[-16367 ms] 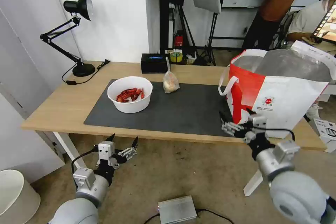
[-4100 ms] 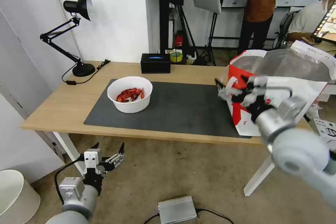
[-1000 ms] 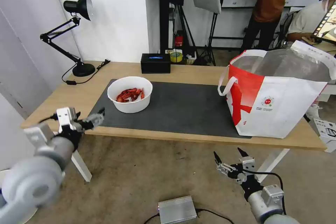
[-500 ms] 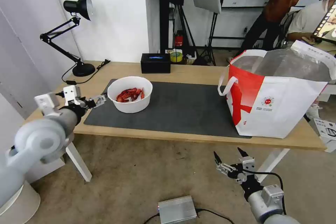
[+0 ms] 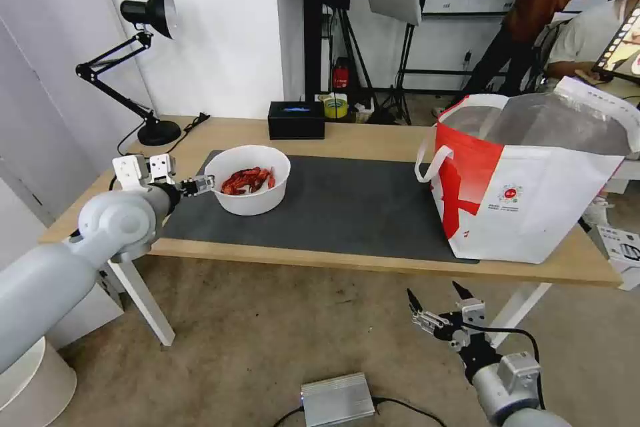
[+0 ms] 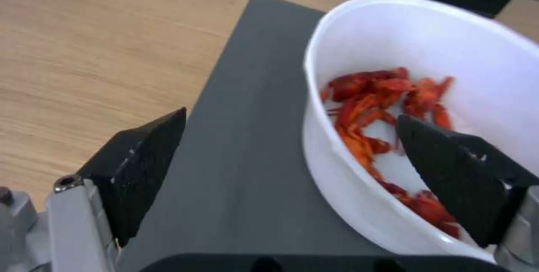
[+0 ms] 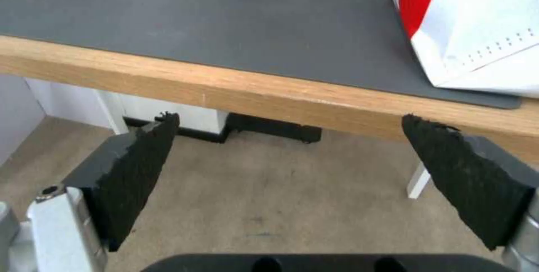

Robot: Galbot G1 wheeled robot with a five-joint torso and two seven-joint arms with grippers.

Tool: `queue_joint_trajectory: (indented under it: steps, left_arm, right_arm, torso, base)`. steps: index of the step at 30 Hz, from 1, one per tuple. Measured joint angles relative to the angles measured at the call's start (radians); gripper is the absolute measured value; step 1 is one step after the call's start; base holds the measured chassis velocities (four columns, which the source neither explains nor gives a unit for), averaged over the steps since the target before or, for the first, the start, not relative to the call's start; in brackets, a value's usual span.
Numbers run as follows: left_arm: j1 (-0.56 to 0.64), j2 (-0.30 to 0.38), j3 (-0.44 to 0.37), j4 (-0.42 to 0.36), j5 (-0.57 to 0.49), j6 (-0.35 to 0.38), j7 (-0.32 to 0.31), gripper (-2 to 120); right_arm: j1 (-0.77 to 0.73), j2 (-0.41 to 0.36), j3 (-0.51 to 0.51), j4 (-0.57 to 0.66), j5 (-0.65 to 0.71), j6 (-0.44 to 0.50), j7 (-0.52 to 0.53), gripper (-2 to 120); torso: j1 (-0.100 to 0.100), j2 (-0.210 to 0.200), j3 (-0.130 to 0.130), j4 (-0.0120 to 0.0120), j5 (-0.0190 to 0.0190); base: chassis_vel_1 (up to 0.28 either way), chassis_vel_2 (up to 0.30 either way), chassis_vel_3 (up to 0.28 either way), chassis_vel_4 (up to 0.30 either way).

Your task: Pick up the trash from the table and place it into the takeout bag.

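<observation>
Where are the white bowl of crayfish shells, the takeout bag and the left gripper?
white bowl (image 5: 252, 203), head view, its front wall.
takeout bag (image 5: 553, 210), head view, its white side panel.
left gripper (image 5: 203, 184), head view, between its fingertips at the bowl's rim.

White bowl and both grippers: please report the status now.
Left gripper open, straddling the white bowl rim. Right gripper open, parked below the table edge. Takeout bag stands open; nothing in between.

Left arm stretched over the table's left end, left gripper (image 5: 200, 185) level, jaws spread wide. Right arm parked low below the table's front edge, right gripper (image 5: 435, 305) pointing up, jaws apart.
</observation>
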Motion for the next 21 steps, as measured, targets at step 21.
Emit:
queue_joint_trajectory:
  steps: [21]
  left_arm:
    - [-0.23,-0.133,0.19,0.234,-0.007,0.111,-0.008,100]
  right_arm:
    - [0.0,0.0,0.0,0.0,0.0,0.0,0.0,100]
  torso:
    - [0.0,0.0,0.0,0.0,0.0001]
  base:
    - [0.0,0.0,0.0,0.0]
